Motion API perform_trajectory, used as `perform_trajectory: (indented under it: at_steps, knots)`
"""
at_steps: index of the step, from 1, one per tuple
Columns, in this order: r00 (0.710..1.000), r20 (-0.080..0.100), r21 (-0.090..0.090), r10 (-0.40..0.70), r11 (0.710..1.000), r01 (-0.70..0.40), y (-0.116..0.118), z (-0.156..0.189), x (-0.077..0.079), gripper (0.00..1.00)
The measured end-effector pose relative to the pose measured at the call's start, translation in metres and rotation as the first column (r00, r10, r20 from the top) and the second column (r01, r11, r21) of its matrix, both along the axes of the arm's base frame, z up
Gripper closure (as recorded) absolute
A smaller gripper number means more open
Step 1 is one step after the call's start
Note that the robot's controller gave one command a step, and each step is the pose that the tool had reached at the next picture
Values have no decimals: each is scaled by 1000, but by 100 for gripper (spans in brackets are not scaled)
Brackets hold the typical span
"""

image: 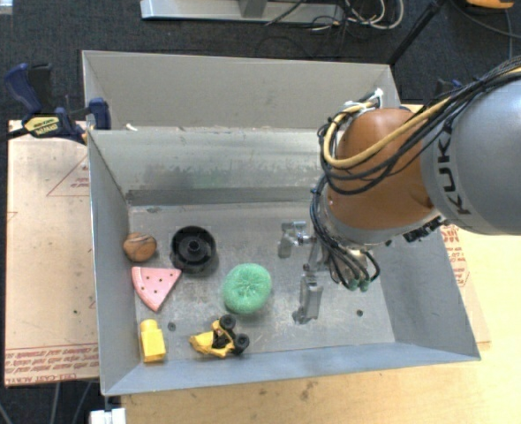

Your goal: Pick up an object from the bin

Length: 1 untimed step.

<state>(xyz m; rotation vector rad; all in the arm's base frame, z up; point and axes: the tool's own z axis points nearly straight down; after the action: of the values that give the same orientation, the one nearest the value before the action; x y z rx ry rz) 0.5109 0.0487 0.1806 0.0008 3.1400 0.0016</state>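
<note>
Camera view: arm enters from the right, its orange wrist cover [375, 179] and looped cables [349, 148] hanging over the right half of the bin [243, 153]. The gripper [301, 270] is low, close to the floor right of centre. Its two fingers [309, 300] are spread apart with only bare grey floor between them: jaws released, nothing grasped. No object is in hand, so every candidate lies on the floor in the left half. The nearest is a green rounded ball [246, 288] with a ribbed top, just beside the gripper on its left, apart from the fingers. Toward the back wall from it is a black ring-shaped cap [193, 247], with a brown rounded lump [139, 247] near the left wall. A pink wedge [154, 286] with dark dots lies in front of those two. A yellow block [152, 341] sits by the front left corner, and a small yellow-and-black toy vehicle [218, 341] along the front wall. Judgement: this is the approach step, before any grasp, and the pick is not yet begun. The fingers straddle no object. The next move would call for shifting left to bracket a target, the green ball being closest, then lowering so the fingers pass either side before closing. Risk: the ball looks round and may roll away if a finger nudges it off-centre.
</note>
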Motion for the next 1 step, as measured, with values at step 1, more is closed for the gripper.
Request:
perform_trajectory:
  at_steps: [1]
  knots:
    - [1000, -1, 2, -24, 1000, 24, 22, -33, 23, 0]
